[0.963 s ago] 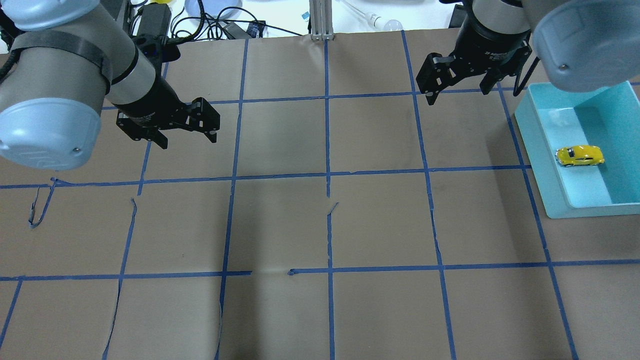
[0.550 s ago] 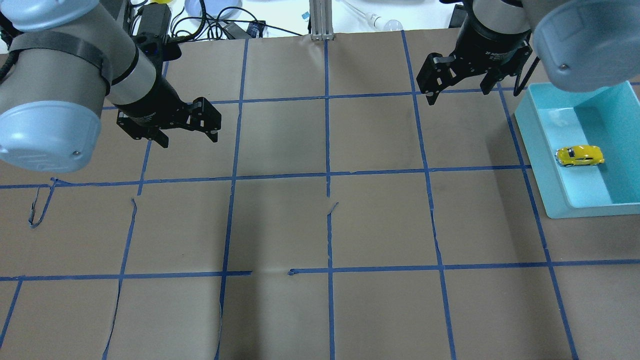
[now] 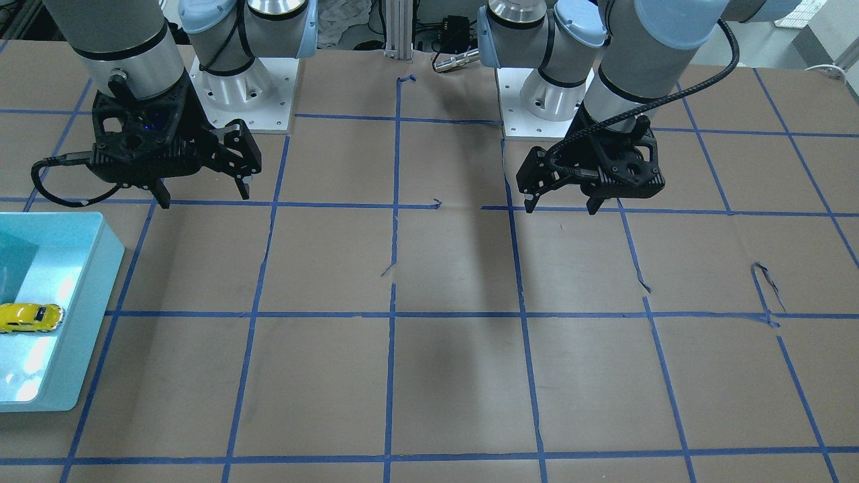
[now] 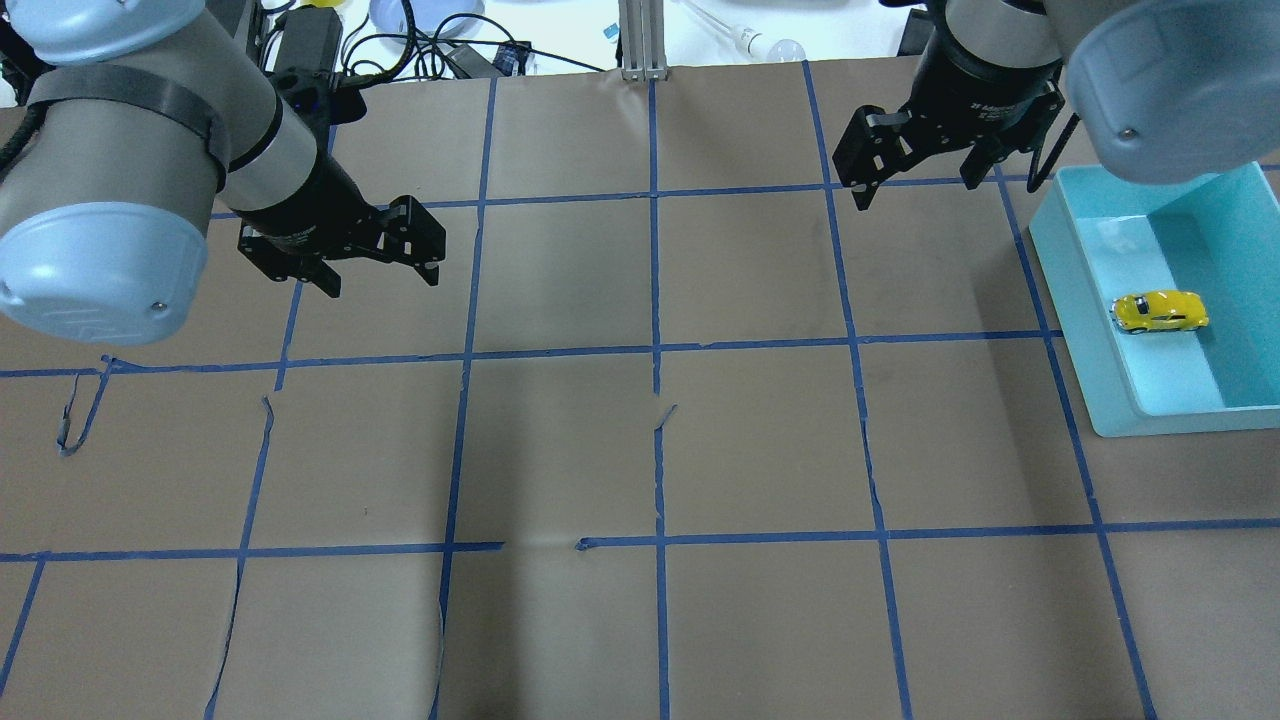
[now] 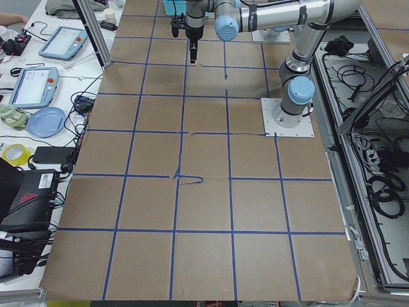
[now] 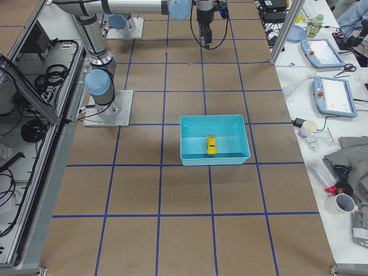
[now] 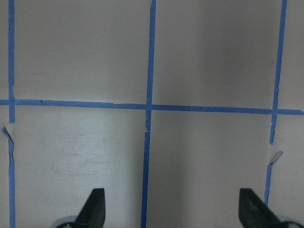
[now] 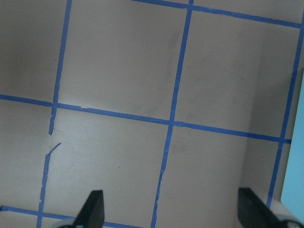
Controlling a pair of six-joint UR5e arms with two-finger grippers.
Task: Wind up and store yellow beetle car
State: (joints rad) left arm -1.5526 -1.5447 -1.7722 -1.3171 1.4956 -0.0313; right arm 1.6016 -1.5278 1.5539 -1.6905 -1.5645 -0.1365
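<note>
Overhead exterior view: we find the yellow beetle car (image 4: pixel 1160 311) unmoved in the teal bin (image 4: pixel 1075 300) just beside our right pincer (image 4: pixel 915 192), which, like the left pincer (image 4: pixel 382 282) well apart, has barely drifted, both spread wide and empty; storing looks done to us.

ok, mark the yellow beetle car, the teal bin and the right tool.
yellow beetle car (image 4: pixel 1160 311): overhead view, its roof.
teal bin (image 4: pixel 1080 300): overhead view, wall facing the table's middle.
right tool (image 4: pixel 917 192): overhead view, midway between fingertips.
</note>
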